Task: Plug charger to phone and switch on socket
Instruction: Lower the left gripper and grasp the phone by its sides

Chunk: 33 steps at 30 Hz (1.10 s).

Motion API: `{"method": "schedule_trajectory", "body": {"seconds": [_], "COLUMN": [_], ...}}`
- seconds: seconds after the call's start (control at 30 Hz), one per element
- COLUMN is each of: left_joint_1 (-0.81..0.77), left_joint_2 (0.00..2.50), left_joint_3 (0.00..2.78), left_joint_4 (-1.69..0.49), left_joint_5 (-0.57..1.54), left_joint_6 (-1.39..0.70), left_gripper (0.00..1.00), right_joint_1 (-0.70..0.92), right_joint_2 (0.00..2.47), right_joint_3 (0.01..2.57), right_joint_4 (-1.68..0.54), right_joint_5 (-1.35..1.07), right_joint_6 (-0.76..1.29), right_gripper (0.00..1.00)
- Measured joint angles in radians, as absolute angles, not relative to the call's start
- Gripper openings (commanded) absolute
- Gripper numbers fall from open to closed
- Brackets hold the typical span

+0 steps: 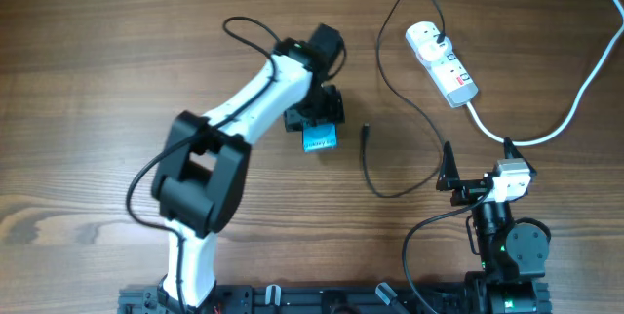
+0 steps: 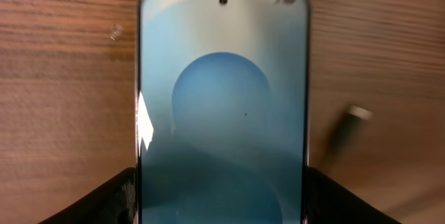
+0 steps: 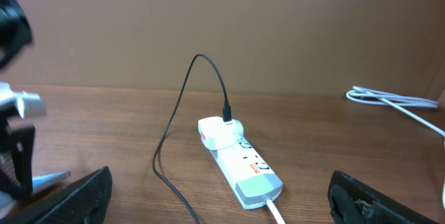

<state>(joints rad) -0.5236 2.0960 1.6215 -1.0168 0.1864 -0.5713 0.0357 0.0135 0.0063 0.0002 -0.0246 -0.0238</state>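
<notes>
The phone is held with its teal screen up and fills the left wrist view. My left gripper is shut on the phone, one finger against each long edge. The charger's thin black cable runs from a white adapter on the socket and loops down to its connector tip, which lies on the table right of the phone and shows blurred in the left wrist view. My right gripper is open and empty, short of the socket.
The socket's thick white cord curves off to the back right corner and also shows in the right wrist view. The cable's lower loop lies just left of the right arm. The table is bare brown wood.
</notes>
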Motion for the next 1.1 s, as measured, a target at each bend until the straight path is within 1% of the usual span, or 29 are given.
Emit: {"method": "schedule_trajectory", "body": {"seconds": [0.13, 0.23, 0.37, 0.57, 0.7, 0.87, 0.9, 0.93, 0.97, 1.03, 1.07, 1.1], "left_joint_1": [-0.444, -0.414, -0.439, -0.577, -0.622, -0.628, -0.628, -0.628, -0.628, -0.628, -0.628, -0.628], "left_joint_2": [2.031, 2.03, 2.03, 2.031, 2.046, 2.061, 2.061, 2.062, 2.062, 2.061, 2.059, 2.057], "left_joint_3": [1.629, 1.632, 1.632, 1.613, 1.542, 1.454, 1.431, 1.414, 1.405, 1.401, 1.401, 1.399], "left_joint_4": [-1.025, -1.041, -1.079, -1.081, -1.017, -0.934, -0.906, -0.892, -0.888, -0.876, -0.868, -0.858], "left_joint_5": [0.367, 0.391, 0.306, 0.107, 0.072, 0.056, 0.053, 0.051, 0.048, 0.049, 0.049, 0.049], "left_joint_6": [-0.574, -0.575, -0.575, -0.58, -0.59, -0.601, -0.603, -0.605, -0.605, -0.613, -0.611, -0.614], "left_gripper": [0.71, 0.71, 0.72, 0.72, 0.71, 0.73, 0.74, 0.78, 0.86, 0.97, 1.0, 1.0], "right_joint_1": [0.036, 0.036, 0.036, 0.036, 0.036, 0.036, 0.036, 0.036, 0.036, 0.036, 0.036, 0.036], "right_joint_2": [0.014, 0.014, 0.014, 0.014, 0.014, 0.014, 0.014, 0.014, 0.014, 0.014, 0.014, 0.014], "right_joint_3": [0.006, 0.006, 0.006, 0.006, 0.006, 0.006, 0.006, 0.006, 0.006, 0.006, 0.006, 0.006], "right_joint_4": [0.0, 0.0, 0.0, 0.0, 0.0, 0.0, 0.0, 0.0, 0.0, 0.0, 0.0, 0.0], "right_joint_5": [-0.025, -0.025, -0.025, -0.025, -0.025, -0.025, -0.025, -0.025, -0.025, -0.025, -0.025, -0.025], "right_joint_6": [-0.024, -0.024, -0.024, -0.024, -0.024, -0.024, -0.024, -0.024, -0.024, -0.024, -0.024, -0.024], "right_gripper": [1.0, 1.0, 1.0, 1.0, 1.0, 1.0, 1.0, 1.0, 1.0, 1.0, 1.0, 1.0]}}
